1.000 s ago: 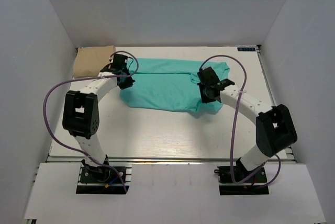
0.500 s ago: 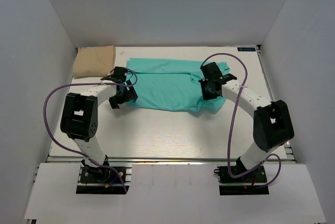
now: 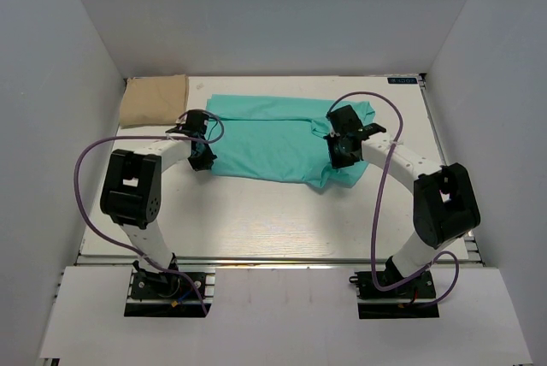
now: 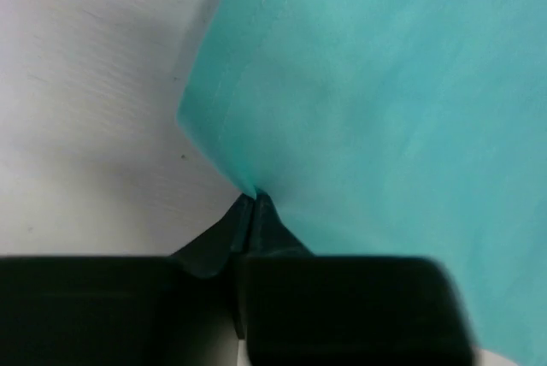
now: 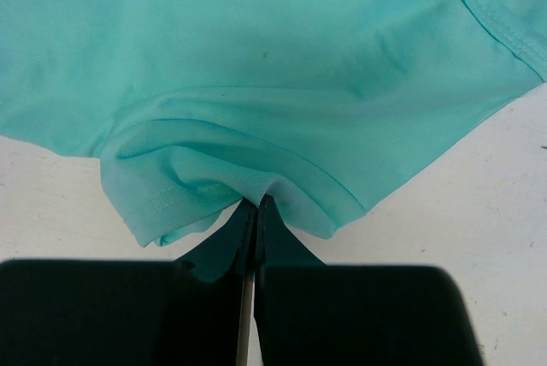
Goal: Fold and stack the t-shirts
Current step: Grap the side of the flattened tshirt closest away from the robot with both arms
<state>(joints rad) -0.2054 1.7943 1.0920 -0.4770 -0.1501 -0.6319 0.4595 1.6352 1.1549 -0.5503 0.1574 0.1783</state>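
The left gripper [image 4: 250, 201] has moved to the edge of the soft teal-green cloth t-shirt [image 3: 265, 139]. It and the right gripper [image 5: 255, 204] both seem pinched tight on the cloth, ready to fold.

Read the teal-green t-shirt [image 3: 273, 139] as one plain colour with no print. In the right wrist view, its hem stitching is the same teal. The tan-beige t-shirt [image 3: 154, 99] is also plain. The tabletop [image 3: 256, 212] is white, with faint pale grain lines visible in the left wrist view. Identify the left hand [image 4: 250, 203] and the right hand [image 5: 256, 208] by their black fingers. The left arm [image 3: 162, 145] and the right arm [image 3: 397, 165] are white with black joint housings. Each carries a purple cable [image 3: 76, 182]. The walls [image 3: 273, 15] are plain light grey.
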